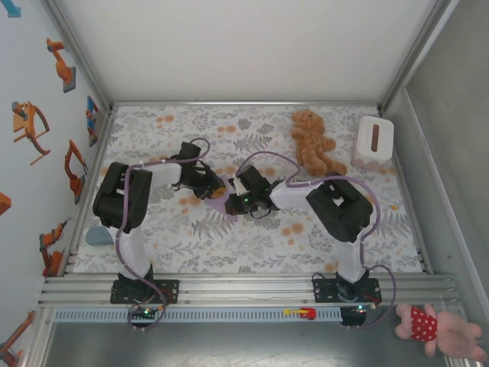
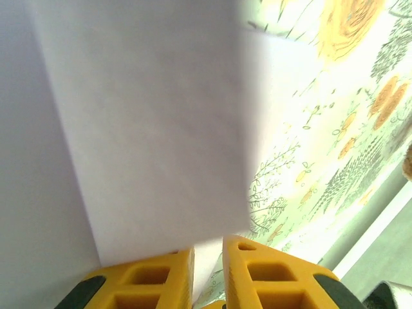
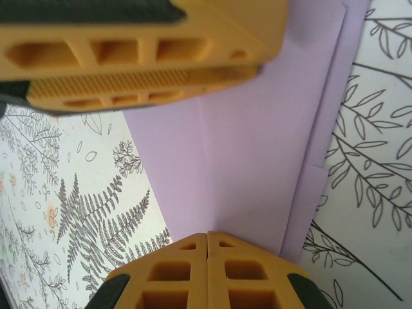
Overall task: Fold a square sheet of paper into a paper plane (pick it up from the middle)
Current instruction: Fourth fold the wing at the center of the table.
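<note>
**Toys and a box on a fern-print counter**

A brown teddy bear [image 1: 313, 143] lies by the far edge of the counter [image 1: 176, 245], which has a print of grey ferns and orange flowers. A white box [image 1: 374, 141] stands in the far right corner. A pale blue object [image 1: 98, 235] sits at the left edge. A pink stuffed toy [image 1: 439, 329] lies beyond the near right corner.

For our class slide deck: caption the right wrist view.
Shut right fingers over the folded lavender paper lying on a fern-print table cover.

The top camera overlooks the whole worktop [image 1: 325, 247] from above; both wrist cameras look closely down at the paper [image 3: 257, 161].
</note>
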You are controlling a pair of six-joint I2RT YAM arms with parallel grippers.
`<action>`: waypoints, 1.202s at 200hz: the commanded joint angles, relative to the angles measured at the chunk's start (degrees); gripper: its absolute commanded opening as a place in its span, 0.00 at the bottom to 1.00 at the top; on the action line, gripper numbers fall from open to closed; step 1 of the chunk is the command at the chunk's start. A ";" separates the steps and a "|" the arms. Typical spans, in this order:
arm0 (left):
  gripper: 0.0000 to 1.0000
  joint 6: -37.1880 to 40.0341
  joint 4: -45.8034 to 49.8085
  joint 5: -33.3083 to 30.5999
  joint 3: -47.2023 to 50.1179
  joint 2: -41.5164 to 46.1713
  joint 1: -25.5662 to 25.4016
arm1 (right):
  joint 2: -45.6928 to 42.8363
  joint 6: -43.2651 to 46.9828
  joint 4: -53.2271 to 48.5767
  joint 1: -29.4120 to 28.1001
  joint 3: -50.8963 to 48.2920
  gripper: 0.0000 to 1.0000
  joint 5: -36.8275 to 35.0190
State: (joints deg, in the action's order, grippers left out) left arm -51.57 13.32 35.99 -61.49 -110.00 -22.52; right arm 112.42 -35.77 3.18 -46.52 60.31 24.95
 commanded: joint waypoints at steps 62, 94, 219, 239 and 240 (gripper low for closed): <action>0.19 7.12 -2.70 0.15 -2.45 0.72 3.39 | 3.70 -1.84 -8.45 -0.05 -3.63 0.04 -1.57; 0.19 7.44 -3.38 0.09 -1.42 -0.40 4.46 | 3.78 -2.02 -8.63 -0.06 -3.80 0.04 -1.57; 0.17 8.68 -3.39 -6.09 6.20 17.73 1.53 | 4.44 -3.64 -9.84 -0.06 -3.71 0.04 -0.62; 0.16 7.63 -4.44 -6.36 8.28 19.71 -0.49 | 4.35 -3.93 -9.94 -0.06 -3.87 0.03 -0.54; 0.15 7.54 -4.53 -6.37 8.39 19.72 -0.59 | 4.32 -3.94 -9.95 -0.06 -3.88 0.03 -0.57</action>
State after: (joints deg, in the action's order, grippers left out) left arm -44.31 9.52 30.89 -55.83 -92.36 -21.15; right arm 112.49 -38.70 4.36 -46.15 59.72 26.00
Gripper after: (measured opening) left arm 0.161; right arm 0.050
